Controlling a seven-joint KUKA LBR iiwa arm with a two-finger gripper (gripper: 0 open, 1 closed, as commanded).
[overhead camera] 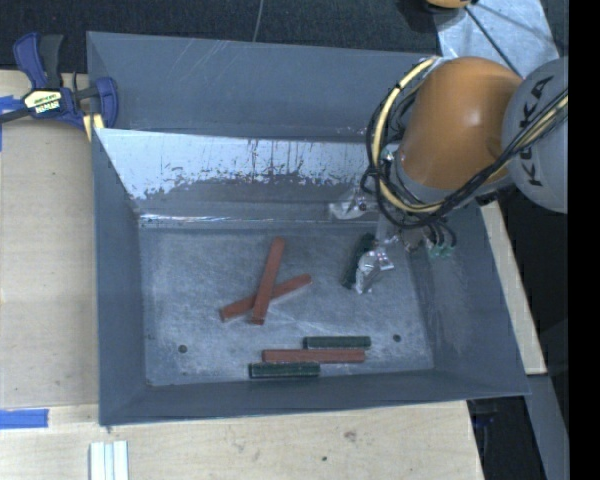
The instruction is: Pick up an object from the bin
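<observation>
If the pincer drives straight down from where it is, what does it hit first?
Most likely the dark green stick by its fingers. The pincer points down at a dark green stick partly hidden by its fingers, right of the crossed brown sticks and behind the other dark green sticks. None of the others seems to lie under it, though depth is hard to judge here.

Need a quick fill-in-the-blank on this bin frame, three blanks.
1. Mid-bin, two reddish-brown sticks lie ___, one on top of the other.
2. Along the front wall lie ___ dark green sticks and one reddish-brown stick.
3. In the camera view, the gripper hangs to the ___ of the mid-bin pair.
Missing words: crossed; two; right.
</observation>
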